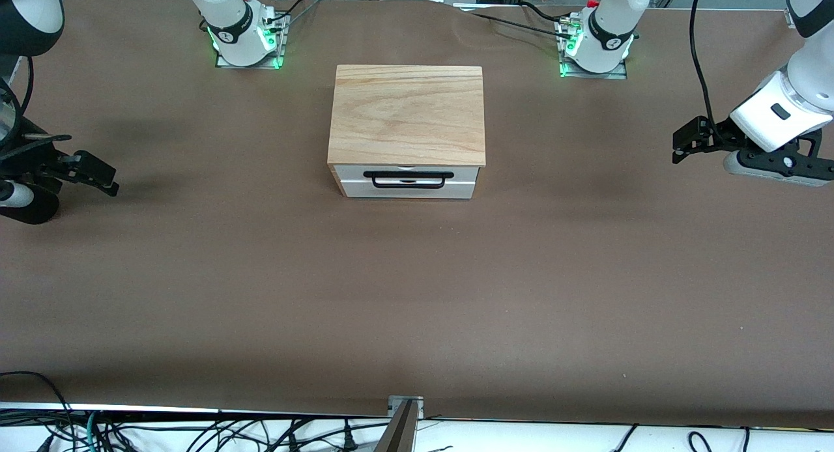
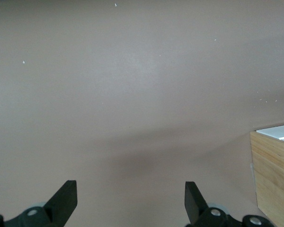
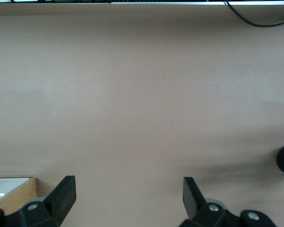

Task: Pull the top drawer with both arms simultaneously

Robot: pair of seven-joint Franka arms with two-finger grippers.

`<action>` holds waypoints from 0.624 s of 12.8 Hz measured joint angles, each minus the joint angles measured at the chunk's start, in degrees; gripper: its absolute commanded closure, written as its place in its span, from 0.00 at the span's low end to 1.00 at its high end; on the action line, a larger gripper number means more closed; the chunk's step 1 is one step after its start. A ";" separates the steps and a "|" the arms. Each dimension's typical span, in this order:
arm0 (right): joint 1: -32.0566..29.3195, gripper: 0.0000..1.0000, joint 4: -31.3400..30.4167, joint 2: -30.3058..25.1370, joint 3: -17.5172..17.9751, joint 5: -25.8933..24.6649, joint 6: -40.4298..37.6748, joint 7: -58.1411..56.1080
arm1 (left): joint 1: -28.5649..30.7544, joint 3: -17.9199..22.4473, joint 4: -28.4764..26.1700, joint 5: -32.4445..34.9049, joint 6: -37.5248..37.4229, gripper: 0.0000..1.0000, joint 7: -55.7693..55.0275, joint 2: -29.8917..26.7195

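Note:
The top drawer (image 1: 456, 181) sits shut in a light-wood cabinet (image 1: 407, 113) at the table's middle. Its white front and wide black wire handle (image 1: 408, 185) face the front camera. My left gripper (image 1: 679, 147) is open and empty, over bare table toward the left arm's end, well apart from the cabinet. In the left wrist view (image 2: 130, 198) its jaws stand wide, with a cabinet corner (image 2: 274, 179) at the edge. My right gripper (image 1: 107, 178) is open and empty over bare table toward the right arm's end. In the right wrist view (image 3: 129, 196) a cabinet corner (image 3: 14, 195) shows.
The brown table (image 1: 417, 296) spreads around the cabinet. Both arm bases (image 1: 244, 32) (image 1: 599, 38) stand farther from the front camera than the cabinet. Cables (image 1: 163, 432) lie off the table's near edge.

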 measured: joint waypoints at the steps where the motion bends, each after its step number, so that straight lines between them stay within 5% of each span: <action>1: 0.00 0.00 0.00 0.00 0.00 0.00 0.00 0.04 | 0.00 -0.02 0.00 0.00 0.00 0.00 0.00 0.00; 8: -0.24 0.00 0.00 0.04 -0.14 0.00 -0.46 0.08 | -0.01 -0.15 0.01 0.00 0.00 0.00 -0.10 0.00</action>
